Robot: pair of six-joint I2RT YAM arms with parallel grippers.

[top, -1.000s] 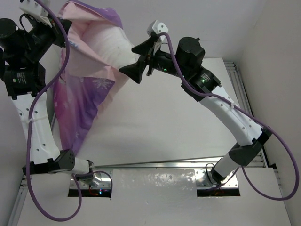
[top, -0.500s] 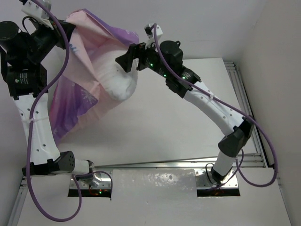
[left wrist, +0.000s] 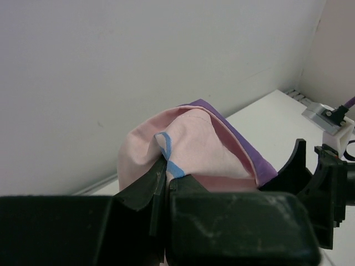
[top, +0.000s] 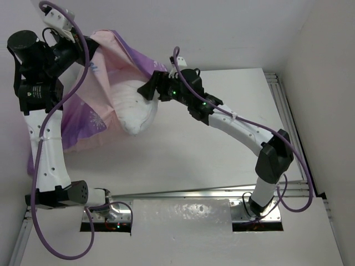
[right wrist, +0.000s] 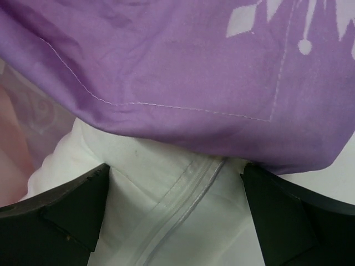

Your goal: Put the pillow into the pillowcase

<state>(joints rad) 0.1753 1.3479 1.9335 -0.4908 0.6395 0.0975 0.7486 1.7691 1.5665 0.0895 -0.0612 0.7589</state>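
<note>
The pillowcase (top: 97, 91) hangs from my raised left gripper (top: 83, 52) at the far left, pale pink and purple. In the left wrist view that gripper (left wrist: 165, 173) is shut on the pink pillowcase (left wrist: 194, 149), with a blue loop at the pinch. The white pillow (top: 136, 111) bulges out of the sack's lower opening. My right gripper (top: 148, 88) is open against the pillow's right side. In the right wrist view the right gripper (right wrist: 175, 169) straddles the pillow (right wrist: 166, 221) along its zip seam, just under the purple hem of the pillowcase (right wrist: 166, 61).
The white table (top: 211, 144) stretches right and toward me from the cloth. A white wall (left wrist: 111, 66) rises close behind the left gripper. A metal rail (top: 280, 91) runs along the table's right edge.
My right gripper moved lower, onto the pillow. The left gripper shifted right with the pillowcase, and the cloth now bunches higher around the pillow, whose white end shows below.
</note>
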